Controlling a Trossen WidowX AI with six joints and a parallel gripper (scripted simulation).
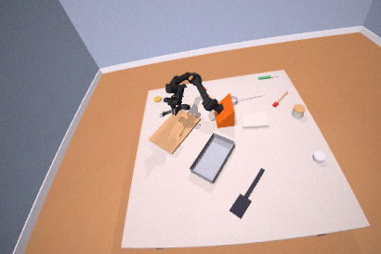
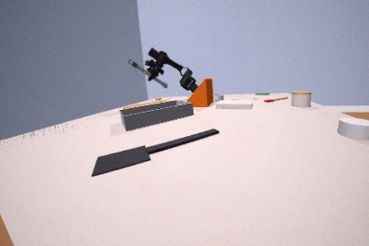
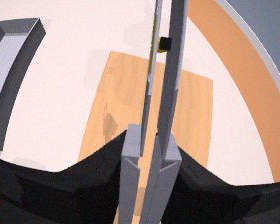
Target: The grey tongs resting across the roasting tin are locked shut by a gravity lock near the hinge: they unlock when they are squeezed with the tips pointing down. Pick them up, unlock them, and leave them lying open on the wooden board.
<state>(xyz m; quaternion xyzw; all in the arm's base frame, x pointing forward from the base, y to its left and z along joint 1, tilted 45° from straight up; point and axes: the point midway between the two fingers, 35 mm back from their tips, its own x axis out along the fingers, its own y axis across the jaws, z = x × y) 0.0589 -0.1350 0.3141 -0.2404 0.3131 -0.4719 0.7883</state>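
Our gripper (image 1: 176, 108) (image 2: 152, 76) (image 3: 143, 137) clamped on grey tongs (image 1: 163, 114) (image 2: 160, 82) (image 3: 177, 55). We hold them tilted, above table (image 1: 163, 209) (image 2: 234, 185) (image 3: 66, 90), clear of roasting tin (image 1: 198, 155) (image 2: 157, 115) (image 3: 21, 82). Wooden board (image 1: 173, 132) (image 2: 144, 104) (image 3: 191, 100) lies beneath our wrist view. Tongs' arms look nearly together, though top view is poor.

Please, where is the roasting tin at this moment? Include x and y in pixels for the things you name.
In the top view, the grey rectangular metal-look roasting tin (image 1: 193, 170) (image 2: 157, 117) (image 3: 16, 80) is near the table's middle, right of the brown wooden board (image 1: 173, 134) (image 3: 191, 100) and above-left of the black spatula (image 1: 240, 206) (image 2: 121, 159).
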